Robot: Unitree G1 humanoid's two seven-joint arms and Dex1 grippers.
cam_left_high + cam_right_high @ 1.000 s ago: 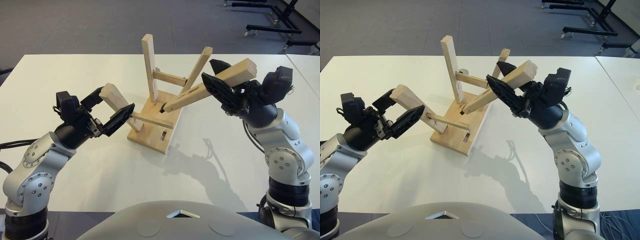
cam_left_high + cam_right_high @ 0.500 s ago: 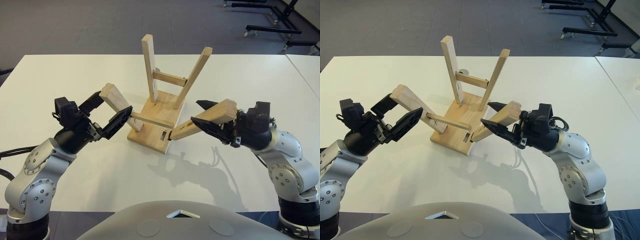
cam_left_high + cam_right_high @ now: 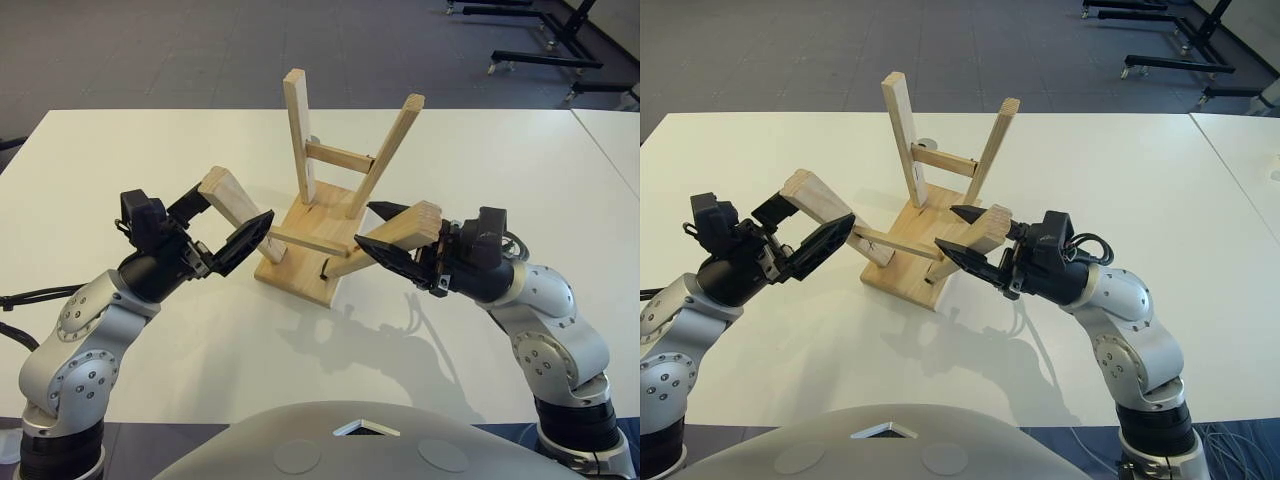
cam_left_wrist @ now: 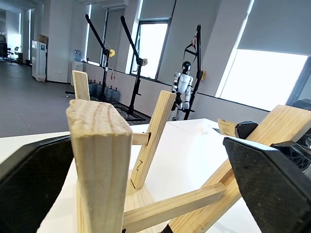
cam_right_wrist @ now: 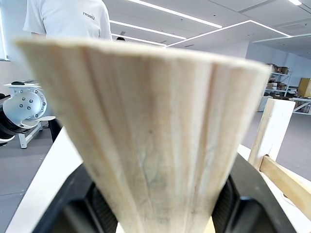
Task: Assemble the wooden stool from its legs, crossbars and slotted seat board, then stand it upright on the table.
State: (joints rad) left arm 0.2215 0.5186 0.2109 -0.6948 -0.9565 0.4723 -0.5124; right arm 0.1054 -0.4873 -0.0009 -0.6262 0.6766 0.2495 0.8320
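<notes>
The seat board (image 3: 298,284) lies flat near the middle of the table (image 3: 150,140), with its underside up. On its far side you see the left upright leg (image 3: 298,130) and the right upright leg (image 3: 392,148) standing in the board. They lean away from each other toward their tops, and the first crossbar (image 3: 340,157) joins them about halfway up.

The third leg (image 3: 222,190) stands tilted at the near left corner of the board, with its lower end on the board and its upper end leaning out to your left. The second crossbar (image 3: 310,242) runs from this leg toward the right.

The left gripper (image 3: 234,214) is around the upper part of the third leg. Its fingers are spread wide: in the left wrist view the leg rests against one finger (image 4: 34,184), and the other finger (image 4: 267,179) is well apart from it.

The right gripper (image 3: 364,223) is closed on the fourth leg (image 3: 415,222) and holds it slanted, with the lower end down at the near right edge of the board. The free end of the second crossbar reaches this leg, but it seems only to touch; you cannot tell from the eye views whether it is seated
</notes>
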